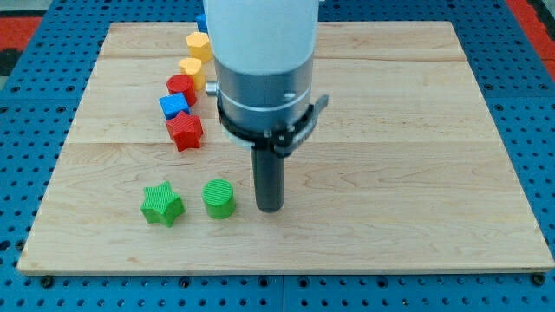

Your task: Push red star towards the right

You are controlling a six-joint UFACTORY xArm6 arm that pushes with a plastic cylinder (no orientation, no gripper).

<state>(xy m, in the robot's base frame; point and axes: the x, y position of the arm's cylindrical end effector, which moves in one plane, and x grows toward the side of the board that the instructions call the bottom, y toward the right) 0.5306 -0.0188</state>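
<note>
The red star (185, 132) lies at the left of the wooden board (408, 130), just below a blue cube (173, 107). My tip (270, 208) rests on the board in the lower middle, well to the right of and below the red star, and just right of a green cylinder (218, 198). The tip touches no block. The arm's white and grey body hides the board's upper middle.
A red cylinder (181, 86), a yellow block (191, 68) and a yellow hexagon (199, 44) run in a line up from the blue cube. A blue block (201, 21) peeks out by the arm at the top. A green star (162, 204) lies at lower left.
</note>
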